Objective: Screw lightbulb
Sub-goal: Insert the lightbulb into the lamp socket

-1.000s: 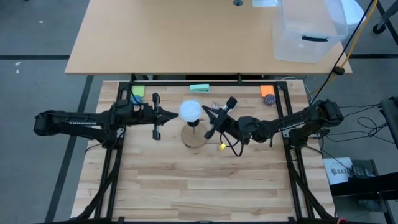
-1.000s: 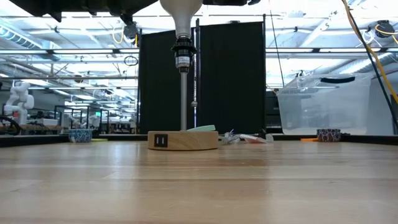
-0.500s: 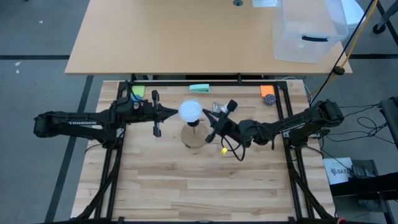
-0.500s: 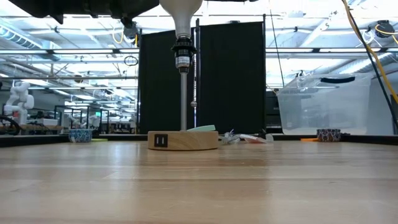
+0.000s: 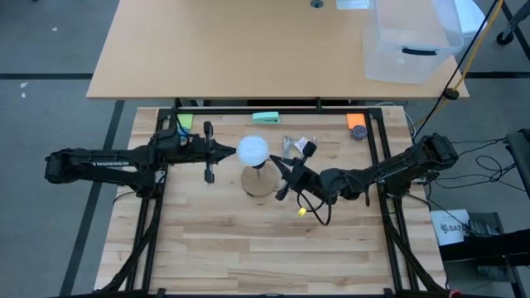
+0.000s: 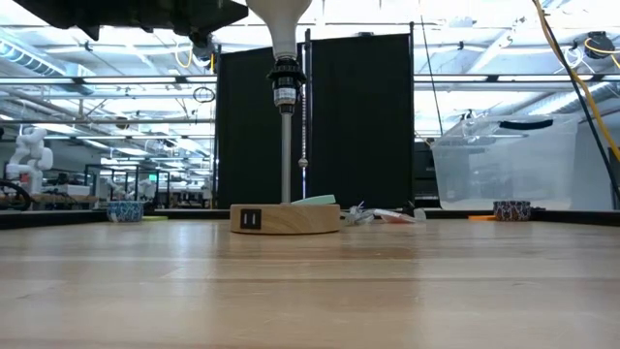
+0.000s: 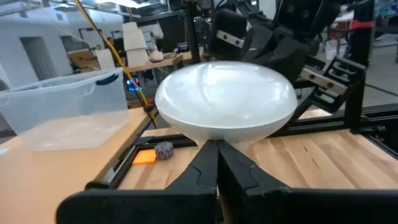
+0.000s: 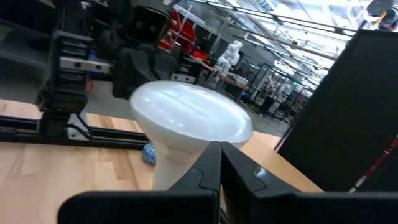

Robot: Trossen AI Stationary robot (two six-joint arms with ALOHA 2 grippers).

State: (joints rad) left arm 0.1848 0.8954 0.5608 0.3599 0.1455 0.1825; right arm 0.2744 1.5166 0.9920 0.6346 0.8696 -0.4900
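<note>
Left claw (image 5: 234, 151): comes in from the left, fingers pinched together with nothing between them, tips right by the left side of the lightbulb (image 5: 252, 150). Can't tell from overhead if they actually touch it.

Lightbulb: sitting upright in the black socket (image 6: 283, 82) on top of the thin pole of the wooden base (image 5: 259, 180), about mid surface (image 5: 248, 248).

Right claw (image 5: 277, 161): just right of the bulb, fingers also closed on nothing, a gap showing between tips and globe.

Low view: shows the bulb's neck going down into the socket, the pole, and the switch on the base (image 6: 285, 218). The overhead can't show the switch.

Wrist views only: each one has the globe (image 7: 225, 102) (image 8: 191, 118) right past its shut fingers, with the other arm behind it.

Overhead: green pad (image 5: 266, 117) and orange pad (image 5: 355, 121) at the far edge, clear bin (image 5: 411, 37) on the other table.

Since a second ago: right claw has shifted toward the near edge, bulb and left claw pretty much the same.
</note>
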